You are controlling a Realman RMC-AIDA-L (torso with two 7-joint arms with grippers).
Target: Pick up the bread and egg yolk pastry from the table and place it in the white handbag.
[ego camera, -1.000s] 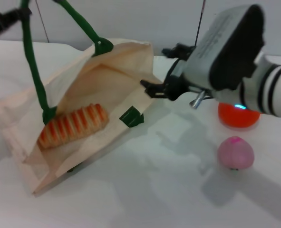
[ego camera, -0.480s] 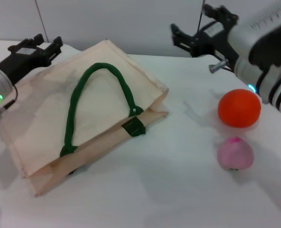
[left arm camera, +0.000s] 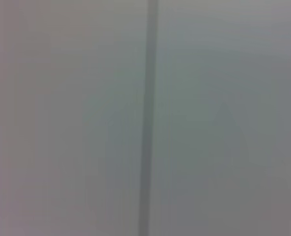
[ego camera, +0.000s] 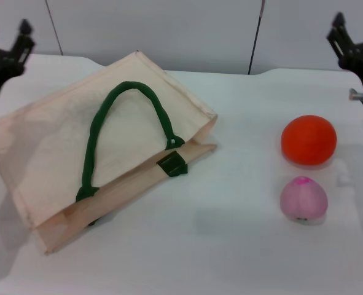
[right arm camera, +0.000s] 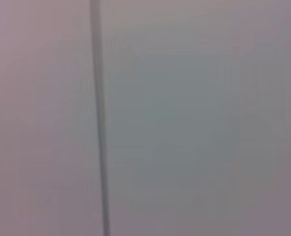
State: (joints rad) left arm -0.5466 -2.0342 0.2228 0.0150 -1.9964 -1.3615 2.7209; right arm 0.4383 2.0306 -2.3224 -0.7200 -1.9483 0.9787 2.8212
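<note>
The white handbag (ego camera: 107, 147) lies flat on the table at the left, its green rope handle (ego camera: 123, 132) resting on top. The bread and the egg yolk pastry are hidden from view. My left gripper (ego camera: 8, 37) is open and empty, raised at the far left edge, clear of the bag. My right gripper (ego camera: 359, 43) is open and empty, raised at the far right edge, behind the orange ball. Both wrist views show only a grey wall with a dark vertical seam.
A smooth orange ball (ego camera: 309, 139) and a pink peach-like ball (ego camera: 303, 199) sit on the white table (ego camera: 230, 246) at the right. A grey wall stands behind the table.
The bag, held open by its handle with the striped bread inside, was let go and now lies flat. Both arms have pulled back to the frame's outer edges.
</note>
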